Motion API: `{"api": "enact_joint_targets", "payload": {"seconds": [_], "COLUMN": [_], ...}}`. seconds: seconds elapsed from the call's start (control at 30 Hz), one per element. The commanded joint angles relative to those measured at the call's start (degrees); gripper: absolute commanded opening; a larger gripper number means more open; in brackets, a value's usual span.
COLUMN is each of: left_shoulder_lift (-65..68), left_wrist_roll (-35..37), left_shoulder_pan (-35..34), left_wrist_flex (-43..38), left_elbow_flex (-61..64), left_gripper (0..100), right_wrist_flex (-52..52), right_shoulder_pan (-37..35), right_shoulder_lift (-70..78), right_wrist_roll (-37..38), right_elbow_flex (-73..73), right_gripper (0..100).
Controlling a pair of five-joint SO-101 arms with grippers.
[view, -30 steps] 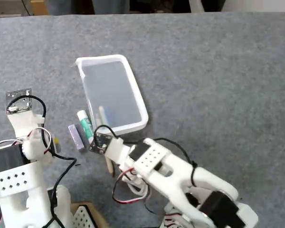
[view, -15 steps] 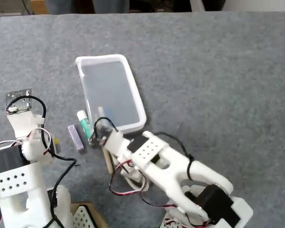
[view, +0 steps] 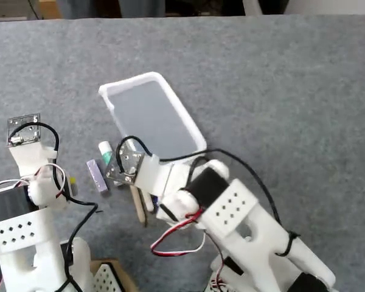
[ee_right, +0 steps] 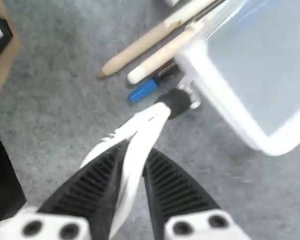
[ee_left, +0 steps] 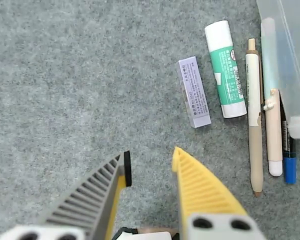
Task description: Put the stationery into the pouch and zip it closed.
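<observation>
A translucent pouch (view: 153, 117) lies slanted on the grey mat, also seen as the pouch (ee_right: 255, 75) and the pouch (ee_left: 290, 45). My right gripper (ee_right: 138, 150) is shut on a white pull strap (ee_right: 140, 130) that leads to the black zipper slider (ee_right: 177, 102) at the pouch's near corner. The right arm (view: 170, 182) reaches over that corner. Beside the pouch lie a purple eraser (ee_left: 194, 92), a green-and-white glue stick (ee_left: 226, 70), two beige pens (ee_left: 254, 115) and a blue-tipped pen (ee_left: 289, 167). My left gripper (ee_left: 150, 167) hangs open above bare mat, short of the eraser (view: 97, 175).
A cardboard box corner (view: 112, 274) sits at the near edge between the arms, and shows as the box (ee_right: 0, 45) close to the right gripper. The left arm (view: 30, 194) stands at the left. The mat stretches bare to the right and behind the pouch.
The pouch's near end has swung to the right, so it now lies more slanted. The right arm has shifted right over the pouch's near corner. The left arm has kept still.
</observation>
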Motion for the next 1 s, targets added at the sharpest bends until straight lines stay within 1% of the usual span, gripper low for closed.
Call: {"api": "enact_joint_targets", "payload": {"seconds": [0.0, 0.17, 0.37, 0.5, 0.6, 0.73, 0.8, 0.9, 0.97], "left_shoulder_lift": [0.26, 0.26, 0.26, 0.26, 0.26, 0.26, 0.35, 0.35, 0.53], "left_wrist_roll": [0.0, -0.35, -0.09, 0.0, 0.44, 8.44, 11.78, 14.15, 14.24], "left_shoulder_pan": [-0.13, -0.04, -0.04, 0.13, 2.68, 7.43, 8.92, 9.71, 10.68], "left_wrist_flex": [-0.97, -0.97, -0.44, -0.44, -0.44, -0.97, -3.16, -8.09, -10.2], "left_elbow_flex": [-1.19, -1.98, -6.9, -8.66, -10.59, -13.67, -13.41, -10.95, -9.89], "left_gripper": [18, 19, 30, 31, 31, 31, 31, 31, 31], "right_wrist_flex": [3.25, 7.56, 11.78, 13.45, 13.45, 13.45, 13.45, 13.63, 13.63], "right_shoulder_pan": [-0.62, -0.62, -0.97, -0.97, -0.97, -0.97, -0.88, -1.05, -1.05], "right_shoulder_lift": [-1.45, 1.54, 11.74, 17.63, 21.14, 25.19, 25.8, 25.71, 25.71], "right_wrist_roll": [1.23, 2.29, 2.29, 2.02, 1.93, 0.7, -0.35, -0.62, -0.97], "right_elbow_flex": [-9.89, -22.46, -38.73, -48.92, -54.81, -59.21, -60.7, -61.41, -61.41], "right_gripper": [1.2, 1.2, 1.2, 1.2, 1.2, 1.2, 1.2, 1.2, 1.2]}}
